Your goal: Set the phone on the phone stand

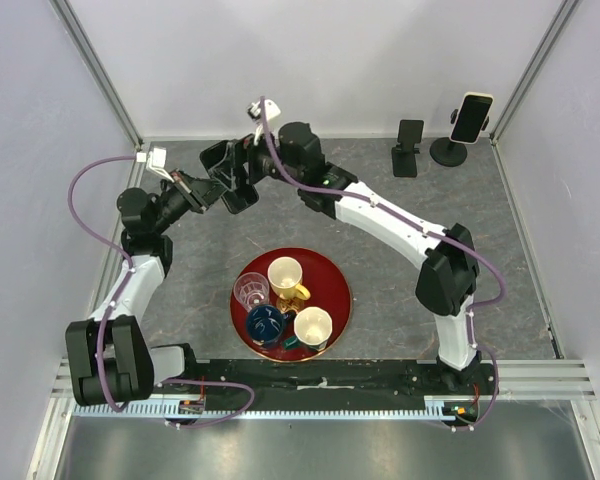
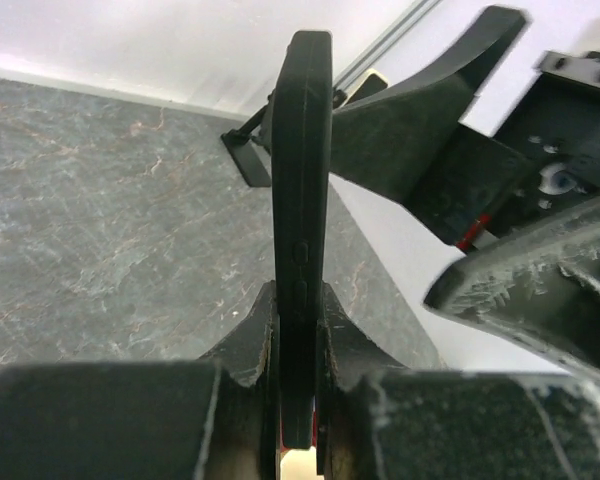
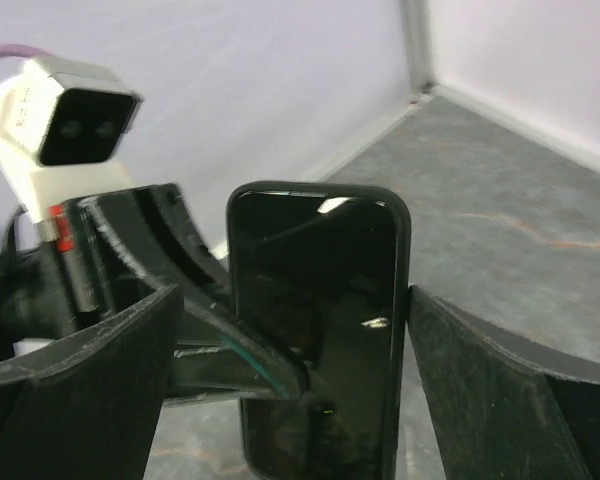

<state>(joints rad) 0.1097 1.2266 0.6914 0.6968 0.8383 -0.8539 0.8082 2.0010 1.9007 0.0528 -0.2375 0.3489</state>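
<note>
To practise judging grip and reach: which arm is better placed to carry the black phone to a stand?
Right, probably: the left fingers clamp the black phone, while the right fingers stand open beside it. The nearer stand lies far right: a long reach for the left arm.

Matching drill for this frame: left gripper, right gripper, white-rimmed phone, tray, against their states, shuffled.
1. left gripper
2. right gripper
3. white-rimmed phone
4. tray

a. holds cups
b. open, fingers either side of the black phone
c. on the stand, far-right corner
d. shut on the black phone

Pairs: 1-d, 2-b, 3-c, 4-a
</note>
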